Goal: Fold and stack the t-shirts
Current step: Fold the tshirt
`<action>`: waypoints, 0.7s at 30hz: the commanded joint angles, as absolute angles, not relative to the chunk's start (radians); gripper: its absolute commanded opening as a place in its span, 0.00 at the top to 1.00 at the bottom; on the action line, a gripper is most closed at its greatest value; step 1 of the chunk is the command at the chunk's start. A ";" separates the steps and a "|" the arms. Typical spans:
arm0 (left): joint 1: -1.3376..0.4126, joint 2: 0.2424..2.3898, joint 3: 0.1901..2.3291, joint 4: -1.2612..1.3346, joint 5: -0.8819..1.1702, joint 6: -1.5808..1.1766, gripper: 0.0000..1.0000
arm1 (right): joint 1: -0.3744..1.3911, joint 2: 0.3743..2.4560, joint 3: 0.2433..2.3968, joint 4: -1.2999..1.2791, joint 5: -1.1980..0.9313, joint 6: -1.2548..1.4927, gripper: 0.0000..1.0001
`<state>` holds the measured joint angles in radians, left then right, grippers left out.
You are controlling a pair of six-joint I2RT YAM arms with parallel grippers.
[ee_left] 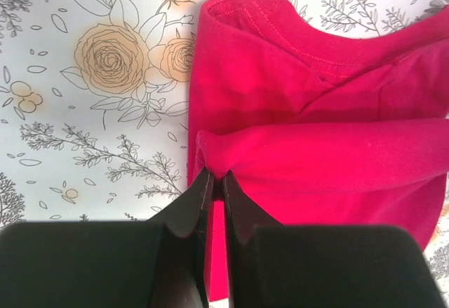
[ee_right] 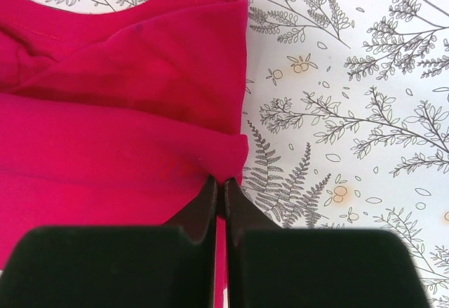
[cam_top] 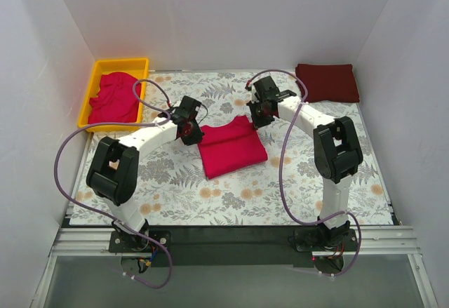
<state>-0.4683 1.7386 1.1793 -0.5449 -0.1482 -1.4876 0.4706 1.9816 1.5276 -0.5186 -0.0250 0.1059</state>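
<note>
Now left pincer [ee_left: 217,176], right pincer [ee_right: 219,180] each clamped on fold of crimson t-shirt [cam_top: 231,145].

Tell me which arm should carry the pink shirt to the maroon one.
Right, probably. The right claw pinches the pink shirt, and the maroon shirt lies in the far right corner, close to that arm. The left claw grips the pink shirt too, but sits farther away.

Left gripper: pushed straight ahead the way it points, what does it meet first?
The crimson t-shirt: the left gripper pinches its folded edge, and more of that shirt lies straight beyond, though depth is unclear.
</note>
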 commanded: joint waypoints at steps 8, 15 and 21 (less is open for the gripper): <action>-0.449 1.667 1.117 -0.569 -0.262 -1.526 1.00 | 0.443 1.974 1.542 -0.469 0.017 0.094 0.95; -0.448 1.739 1.127 -0.545 -0.282 -1.523 0.97 | 0.442 2.008 1.548 -0.451 0.009 0.095 0.88; -0.448 1.688 1.163 -0.614 -0.328 -1.536 0.59 | 0.446 1.930 1.516 -0.443 0.006 0.104 0.75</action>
